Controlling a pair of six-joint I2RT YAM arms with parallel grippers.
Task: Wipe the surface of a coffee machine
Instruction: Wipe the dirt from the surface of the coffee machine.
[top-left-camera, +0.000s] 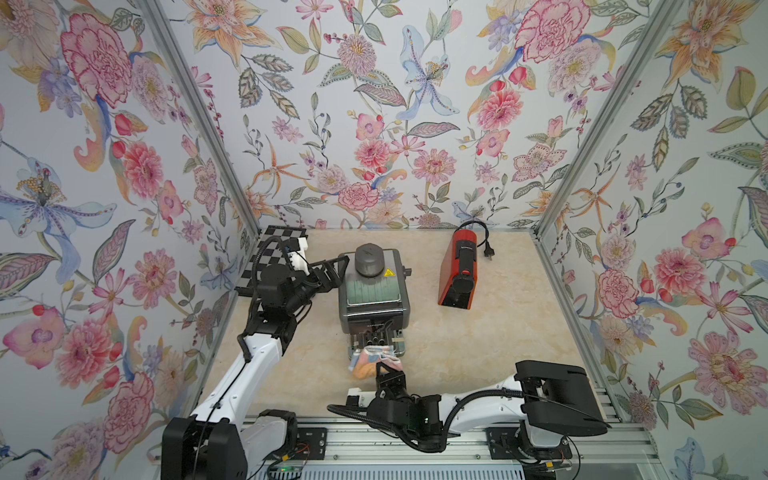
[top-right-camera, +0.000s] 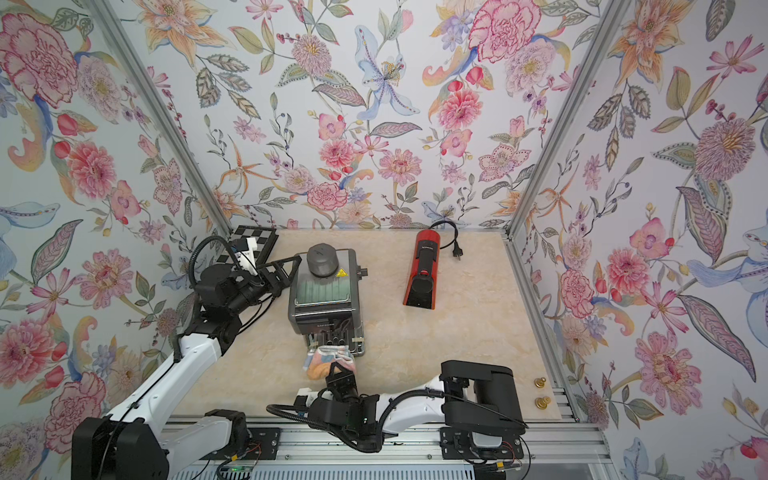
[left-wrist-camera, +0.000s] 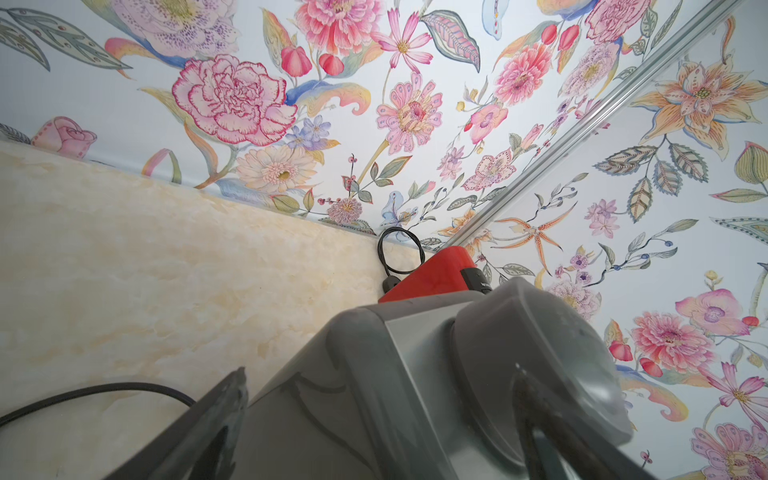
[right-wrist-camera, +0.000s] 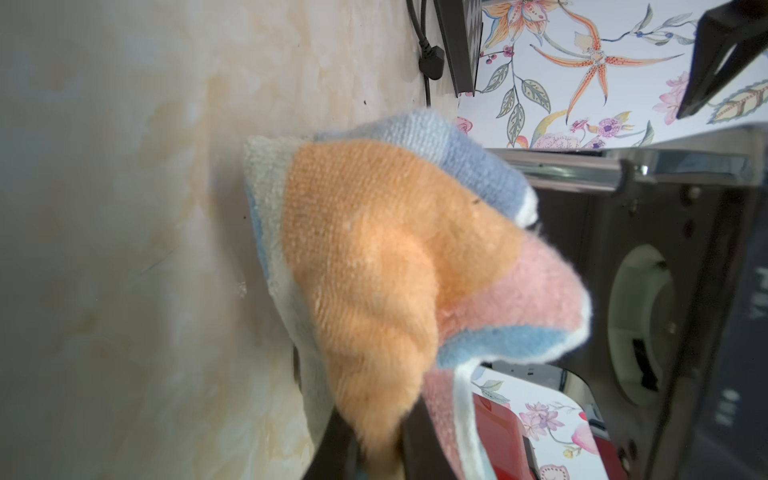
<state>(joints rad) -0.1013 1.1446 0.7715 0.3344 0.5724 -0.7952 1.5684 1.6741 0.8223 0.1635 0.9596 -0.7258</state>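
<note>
Stereo and wrist views, wiping stage. Your right arm reached in from the lower right of the frame, forearm lying low along the front rail, and its right gripper (top-left-camera: 384, 368) was clamped on a bunched striped cloth (top-left-camera: 371, 362) of orange, pink and blue. In the right wrist view the cloth (right-wrist-camera: 399, 266) rose from between the closed jaws and hid most of what lay beyond it.

The cloth sat at the lower front edge of the grey coffee machine (top-left-camera: 372, 291), against its drip-tray end, at centre frame in both top views. Whether the fabric pressed on the tray or only met it could not be told.

Your left arm rose from the lower left, elbow bent, and its left gripper (top-left-camera: 332, 270) stood with jaws spread at the machine's left flank, near the domed lid (top-left-camera: 370, 261). In the left wrist view the two fingers (left-wrist-camera: 224, 415) flanked the grey housing (left-wrist-camera: 374, 395); contact was not clear.

A red capsule machine (top-left-camera: 459, 274) lay to the upper right, well apart from the grey one, its black cord (top-left-camera: 482, 237) curling toward the back wall. A checkerboard panel (top-left-camera: 270, 257) lay flat in the upper left corner. Worktop stretched right of the grey machine as far as the aluminium frame rail.
</note>
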